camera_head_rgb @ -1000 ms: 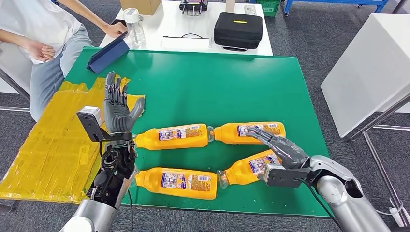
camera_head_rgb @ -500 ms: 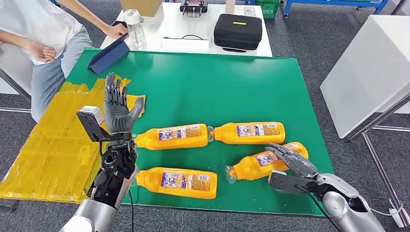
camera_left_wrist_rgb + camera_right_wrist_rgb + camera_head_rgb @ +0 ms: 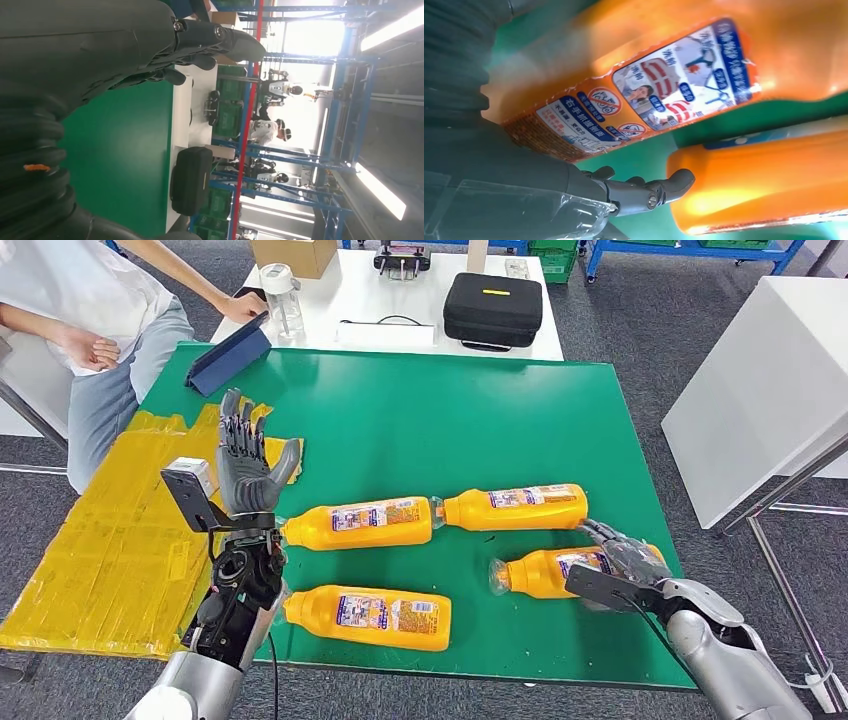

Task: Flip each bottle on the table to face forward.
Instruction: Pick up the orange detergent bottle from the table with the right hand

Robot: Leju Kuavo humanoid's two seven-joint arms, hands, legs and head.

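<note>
Four orange bottles lie on their sides on the green table (image 3: 450, 420), all with small-print labels up. The far-left bottle (image 3: 365, 523) and far-right bottle (image 3: 515, 508) lie base to neck. The near-left bottle (image 3: 368, 616) lies by the front edge. My right hand (image 3: 622, 555) rests open against the base end of the near-right bottle (image 3: 545, 572), fingers straight over its far side. In the right wrist view that bottle's label (image 3: 649, 95) lies against the palm, my fingers (image 3: 649, 192) reach toward the far-right bottle (image 3: 764, 185). My left hand (image 3: 243, 465) stands upright and open above the table's left edge, its fingers (image 3: 200, 45) spread.
Yellow sheeting (image 3: 110, 540) hangs off the table's left side. A blue tablet case (image 3: 228, 358) leans at the far left corner by a seated person (image 3: 90, 320). Behind stands a white table (image 3: 400, 300) with a black case (image 3: 493, 302) and a clear bottle (image 3: 282, 295). A white cabinet (image 3: 760, 380) stands at right.
My right hand has drawn back toward the table's right edge, swinging the near-right bottle from a diagonal to nearly level with the front edge. The left hand has stayed still.
</note>
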